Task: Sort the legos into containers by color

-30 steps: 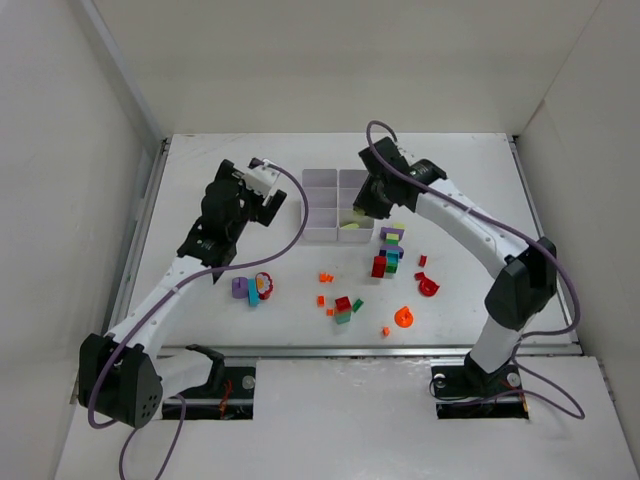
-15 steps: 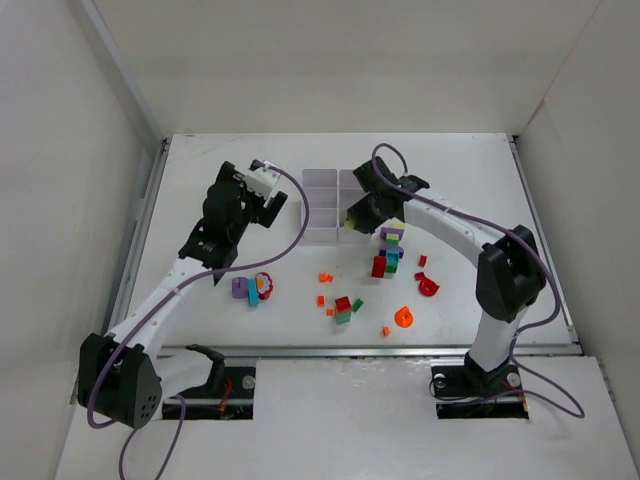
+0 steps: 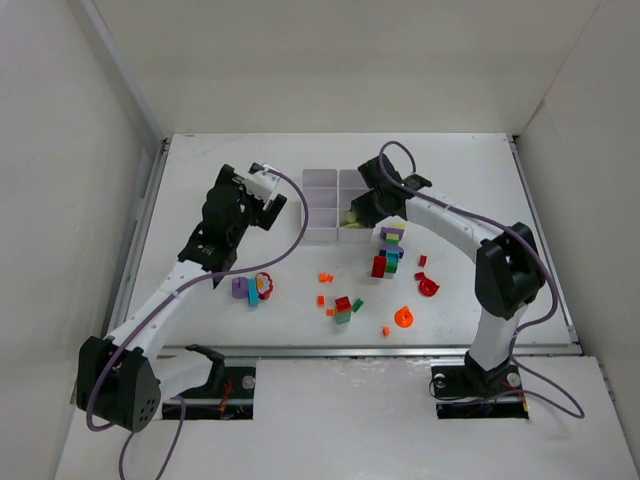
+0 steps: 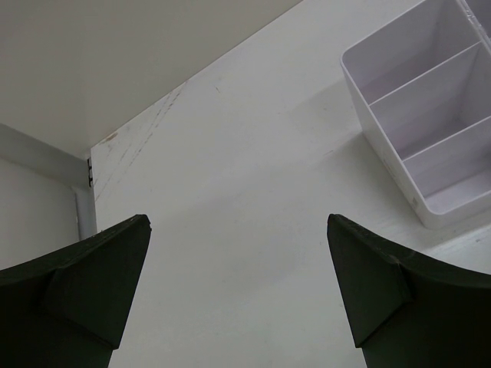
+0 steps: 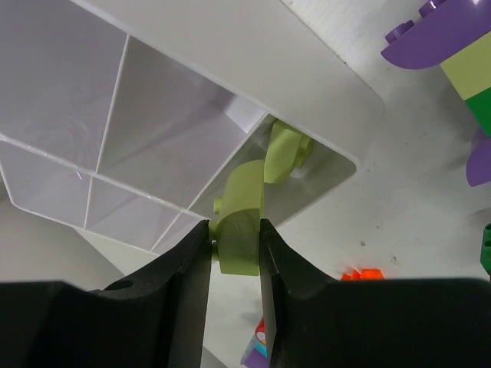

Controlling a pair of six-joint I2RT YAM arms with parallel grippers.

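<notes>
— White tray [image 3: 320, 178] sits mid-counter [image 3: 460, 190] from above; loose bricks [image 3: 343, 308] lie nearer the bases.
— Left wrist?
— Left jaws spread wide, empty, tray beside.
— Right wrist?
— Right jaws clamp a lime piece [image 5: 239, 236], seemingly over the tray's corner compartment.

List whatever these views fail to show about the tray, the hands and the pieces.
Right hand: top view, its fingertips hidden under its own wrist.
Lime piece: right wrist view, gripped sides hidden by the fingers.
Tray: left wrist view, cut off by the right edge.
Orange bits: top view, too small to tell shapes.
</notes>
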